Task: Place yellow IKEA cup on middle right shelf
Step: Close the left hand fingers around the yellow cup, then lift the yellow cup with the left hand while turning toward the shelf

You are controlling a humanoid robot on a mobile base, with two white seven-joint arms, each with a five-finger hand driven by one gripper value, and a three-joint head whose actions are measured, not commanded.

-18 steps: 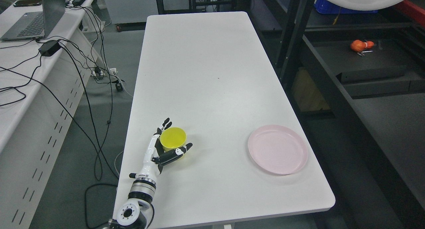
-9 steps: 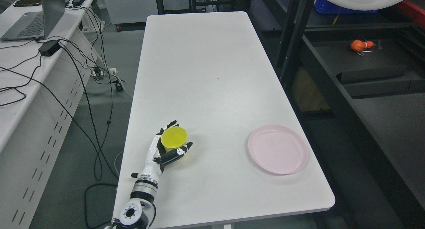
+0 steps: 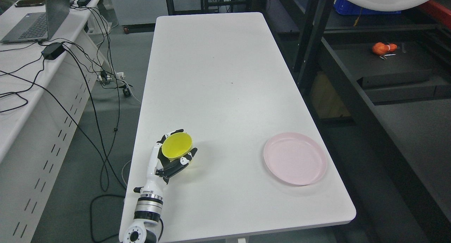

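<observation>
The yellow cup (image 3: 177, 145) is in my left hand (image 3: 175, 154) near the front left edge of the white table (image 3: 218, 77). The fingers wrap its far side and the thumb presses its near side. The cup is tilted, its mouth facing up and toward me, and seems lifted a little off the table. My left arm comes in from the bottom left. The black shelf unit (image 3: 384, 73) stands to the right of the table. My right arm is out of view.
A pink plate (image 3: 295, 158) lies on the table at the front right. An orange object (image 3: 382, 48) lies on a dark shelf at the right. A side desk (image 3: 21, 95) with a laptop (image 3: 35, 19) and cables stands at the left.
My left hand closed around the yellow cup, then drew it slightly left and toward me, tilting and lifting it. The plate has not moved.
</observation>
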